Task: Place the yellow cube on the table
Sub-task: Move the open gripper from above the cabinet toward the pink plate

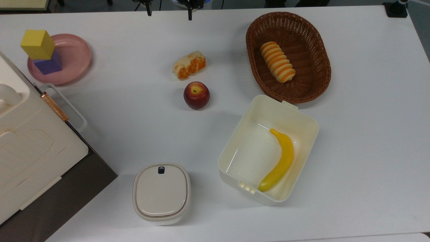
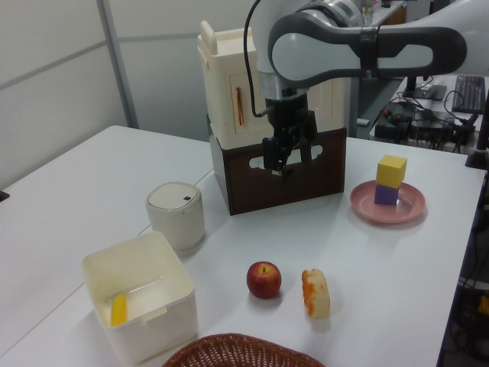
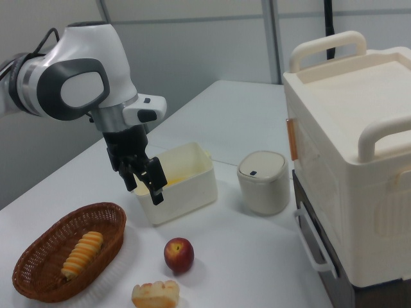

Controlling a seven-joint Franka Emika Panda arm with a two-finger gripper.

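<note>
Yellow cube (image 1: 37,44): sits on top of the purple cube (image 1: 49,64), on the pink plate (image 1: 75,57), at 10 o'clock in the top view.
Gripper (image 3: 146,185): up in the air, fingers apart, holding nothing.
Table (image 1: 134,127): white, with an apple (image 1: 196,95) near the middle.
Banana (image 1: 280,160): in the white box (image 1: 304,121).

A matte yellow cube (image 1: 37,44) sits upright atop a purple cube (image 1: 49,63) on a pink plate (image 1: 75,57) at the far-left corner of the white desk (image 1: 369,141) in the top view.
</note>
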